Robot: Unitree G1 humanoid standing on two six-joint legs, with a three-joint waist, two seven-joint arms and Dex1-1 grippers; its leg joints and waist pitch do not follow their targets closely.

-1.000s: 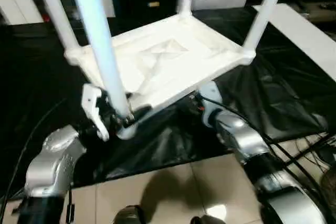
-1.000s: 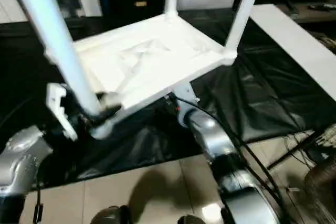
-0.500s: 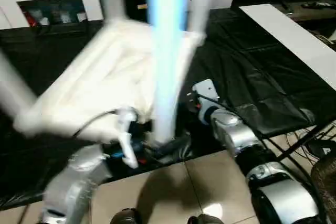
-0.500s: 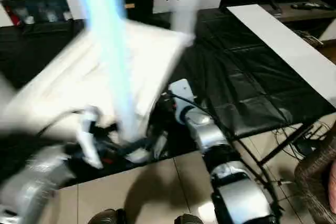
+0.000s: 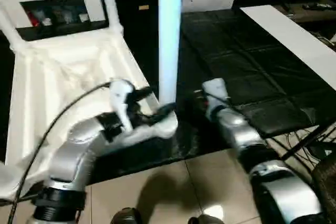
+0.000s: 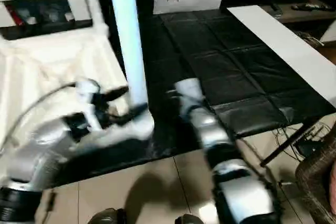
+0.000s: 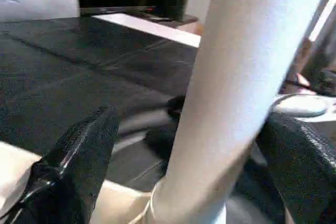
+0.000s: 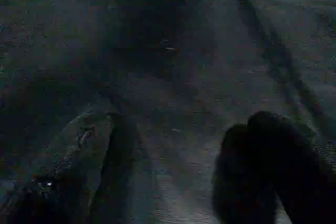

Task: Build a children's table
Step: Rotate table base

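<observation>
Black workbench (image 5: pixel 247 72); table leg (image 5: pixel 169 40) top cropped.

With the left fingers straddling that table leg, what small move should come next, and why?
Probably draw the open left gripper back off the leg. Its fingers stand wide on either side of the leg near its base, not pressing it, and the table has already been turned. The right gripper is open over the black mat, holding nothing.
</observation>
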